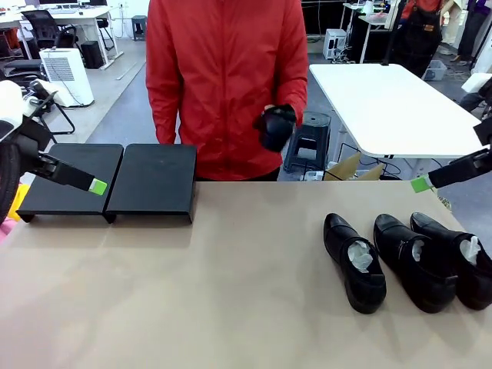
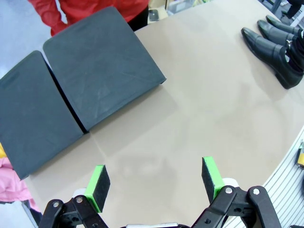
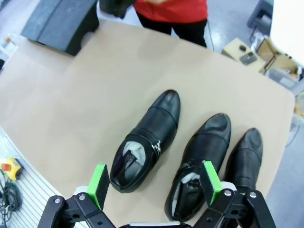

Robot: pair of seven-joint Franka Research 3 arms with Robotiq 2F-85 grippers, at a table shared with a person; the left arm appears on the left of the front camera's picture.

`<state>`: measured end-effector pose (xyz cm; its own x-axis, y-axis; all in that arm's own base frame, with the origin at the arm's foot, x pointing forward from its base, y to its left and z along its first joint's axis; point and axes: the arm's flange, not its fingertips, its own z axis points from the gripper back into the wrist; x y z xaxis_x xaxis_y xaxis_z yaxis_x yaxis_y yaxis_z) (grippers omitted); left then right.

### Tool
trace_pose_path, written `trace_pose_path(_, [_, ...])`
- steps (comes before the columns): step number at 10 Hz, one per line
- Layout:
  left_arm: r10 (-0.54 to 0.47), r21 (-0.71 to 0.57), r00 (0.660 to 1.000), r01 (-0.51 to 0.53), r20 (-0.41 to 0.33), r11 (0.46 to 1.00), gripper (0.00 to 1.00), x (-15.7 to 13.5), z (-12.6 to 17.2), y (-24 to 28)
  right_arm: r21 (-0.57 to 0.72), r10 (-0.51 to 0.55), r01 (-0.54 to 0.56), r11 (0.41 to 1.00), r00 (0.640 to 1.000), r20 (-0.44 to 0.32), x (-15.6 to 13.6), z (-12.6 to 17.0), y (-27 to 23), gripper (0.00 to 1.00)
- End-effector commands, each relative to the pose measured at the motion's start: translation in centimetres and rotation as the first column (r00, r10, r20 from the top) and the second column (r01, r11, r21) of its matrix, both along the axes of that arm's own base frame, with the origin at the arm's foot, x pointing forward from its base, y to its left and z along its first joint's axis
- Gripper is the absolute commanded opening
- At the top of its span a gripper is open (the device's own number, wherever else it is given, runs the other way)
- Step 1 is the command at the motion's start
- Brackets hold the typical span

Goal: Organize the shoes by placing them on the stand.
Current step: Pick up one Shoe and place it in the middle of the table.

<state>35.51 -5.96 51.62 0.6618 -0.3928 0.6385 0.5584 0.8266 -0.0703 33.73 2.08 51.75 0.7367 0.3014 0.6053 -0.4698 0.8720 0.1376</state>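
Three glossy black shoes stuffed with white paper lie side by side at the table's right: [image 1: 354, 261], [image 1: 413, 261], [image 1: 457, 257]. In the right wrist view the same shoes [image 3: 147, 137], [image 3: 199, 161], [image 3: 244, 159] lie just beyond my open right gripper [image 3: 154, 183], which hovers above them at the table's right edge [image 1: 419, 184]. The person in red holds another black shoe [image 1: 275, 127] at chest height. The black two-panel stand [image 1: 115, 181] sits bare at the far left. My left gripper [image 1: 96, 186] hangs open over the stand's near edge [image 2: 156, 183], nothing between its fingers.
The person stands at the far edge, behind the table's middle. A wide stretch of tan tabletop [image 1: 231, 284] lies between the stand [image 2: 95, 80] and the shoes [image 2: 270, 47]. A white table [image 1: 384, 108] and a cardboard box [image 1: 346, 167] stand behind.
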Motion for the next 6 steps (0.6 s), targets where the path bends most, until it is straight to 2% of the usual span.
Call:
trace_pose_path(1, [-0.003, -0.006, 1.0, 0.003, -0.003, 1.0, 1.0, 0.1, -0.1, 0.1, -0.117, -0.17, 0.158, 0.981, 0.98, -0.101, 0.1, -0.7, 1.1, 1.0])
trace_pose_path(2, [-0.003, -0.006, 1.0, 0.003, -0.003, 1.0, 1.0, 0.1, -0.1, 0.1, -0.218, -0.297, 0.271, 0.938, 0.95, -0.097, 0.2, -1.0, 1.4, 1.0])
trace_pose_path(3, [-0.003, -0.006, 1.0, 0.003, -0.003, 1.0, 1.0, 0.1, -0.1, 0.1, -0.289, -0.369, 0.322, 0.902, 0.921, -0.126, 0.6, -1.6, 1.4, 1.0])
trace_pose_path(6, [-0.003, -0.006, 1.0, 0.003, -0.003, 1.0, 1.0, 0.1, -0.1, 0.1, -0.383, -0.488, 0.402, 0.831, 0.858, -0.157, 2.1, -3.2, 0.8, 1.0])
